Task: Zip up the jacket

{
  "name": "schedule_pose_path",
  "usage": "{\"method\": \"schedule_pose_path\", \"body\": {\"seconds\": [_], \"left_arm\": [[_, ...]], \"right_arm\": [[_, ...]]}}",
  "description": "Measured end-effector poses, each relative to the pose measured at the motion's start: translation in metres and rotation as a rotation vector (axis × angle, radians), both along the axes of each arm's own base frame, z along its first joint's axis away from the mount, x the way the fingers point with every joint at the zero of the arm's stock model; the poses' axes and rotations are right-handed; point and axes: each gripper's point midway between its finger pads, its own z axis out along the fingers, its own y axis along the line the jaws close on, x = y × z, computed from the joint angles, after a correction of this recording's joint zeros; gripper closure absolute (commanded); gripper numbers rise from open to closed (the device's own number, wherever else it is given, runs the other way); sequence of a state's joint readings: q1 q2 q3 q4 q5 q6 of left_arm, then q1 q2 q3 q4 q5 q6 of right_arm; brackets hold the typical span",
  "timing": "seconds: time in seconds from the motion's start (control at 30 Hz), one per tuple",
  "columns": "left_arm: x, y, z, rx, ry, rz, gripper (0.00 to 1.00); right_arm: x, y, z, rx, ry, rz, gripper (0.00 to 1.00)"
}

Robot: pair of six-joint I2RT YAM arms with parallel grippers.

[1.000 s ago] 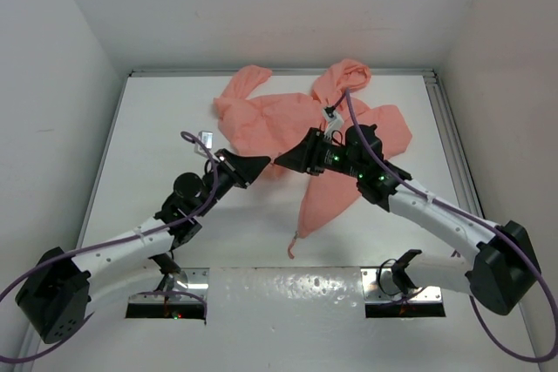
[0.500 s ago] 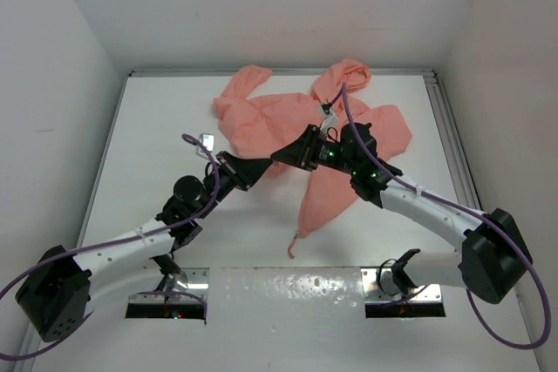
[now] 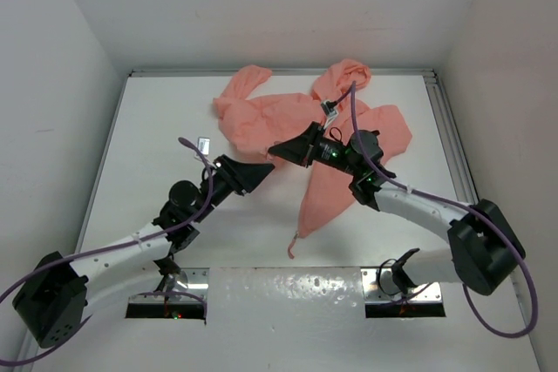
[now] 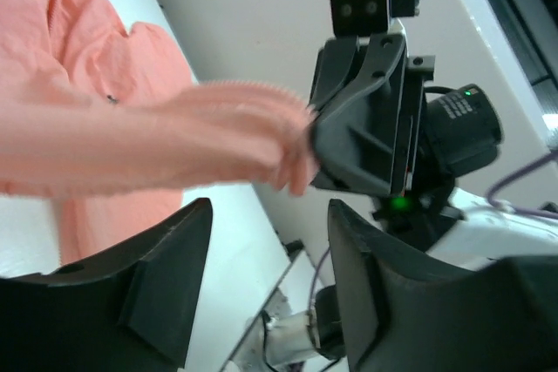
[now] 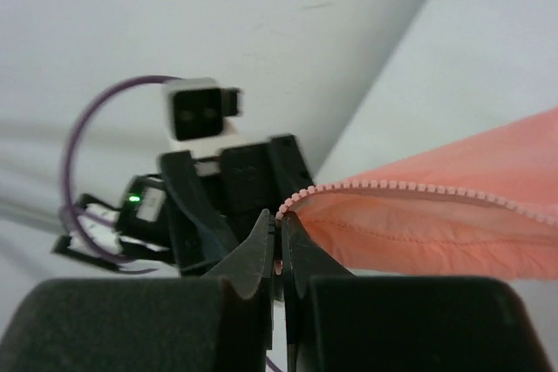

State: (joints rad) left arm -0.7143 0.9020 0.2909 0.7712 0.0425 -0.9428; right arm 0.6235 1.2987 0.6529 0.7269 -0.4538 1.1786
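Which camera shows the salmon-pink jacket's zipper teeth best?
Right wrist: zipper teeth of the salmon-pink fabric jacket run sharp into the shut right gripper. Left wrist shows only blurred fabric; top external shows the whole jacket, teeth too small.

Both arms reach inward, tips nearly meeting; left hand point(image 4: 270, 215) gapes, right hand point(image 5: 279, 234) pinched tight.

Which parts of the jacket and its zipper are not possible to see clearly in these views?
Top view: right gripper and arm cover the middle of the jacket; the zipper is too small.
Left wrist view: the jacket edge is blurred; no teeth readable.
Right wrist view: the zipper teeth are cut off by the right edge; no slider shows.
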Motion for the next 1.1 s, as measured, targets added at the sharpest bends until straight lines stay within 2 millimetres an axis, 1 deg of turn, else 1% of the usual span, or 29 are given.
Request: {"method": "schedule_pose_path", "body": {"seconds": [0.07, 0.17, 0.23, 0.43, 0.6, 0.7, 0.83, 1.03, 1.1], "left_arm": [[-0.002, 0.002, 0.000, -0.017, 0.005, -0.006, 0.45], [-0.006, 0.004, 0.004, -0.041, 0.006, -0.016, 0.45], [-0.007, 0.006, 0.010, -0.057, -0.002, -0.017, 0.48], [-0.013, 0.011, 0.024, -0.095, -0.035, -0.021, 0.49], [-0.015, 0.014, 0.029, -0.107, -0.049, -0.018, 0.49], [-0.014, 0.013, 0.029, -0.110, -0.052, -0.020, 0.50], [-0.012, 0.009, 0.024, -0.105, -0.044, -0.033, 0.52], [-0.010, 0.005, 0.020, -0.100, -0.039, -0.042, 0.58], [-0.010, 0.005, 0.021, -0.101, -0.040, -0.042, 0.58]], "right_arm": [[0.000, 0.004, 0.012, 0.067, -0.029, 0.037, 1.00], [-0.003, 0.007, 0.023, 0.151, -0.042, 0.090, 1.00], [-0.004, 0.008, 0.027, 0.189, -0.041, 0.115, 1.00], [-0.016, 0.007, 0.039, 0.246, -0.053, 0.169, 1.00], [-0.023, 0.004, 0.040, 0.257, -0.050, 0.186, 1.00], [-0.025, 0.003, 0.035, 0.252, -0.036, 0.187, 1.00], [-0.027, 0.002, 0.030, 0.244, -0.021, 0.193, 1.00], [-0.029, 0.002, 0.029, 0.240, -0.020, 0.202, 1.00], [-0.029, 0.002, 0.028, 0.239, -0.019, 0.202, 1.00]]}}
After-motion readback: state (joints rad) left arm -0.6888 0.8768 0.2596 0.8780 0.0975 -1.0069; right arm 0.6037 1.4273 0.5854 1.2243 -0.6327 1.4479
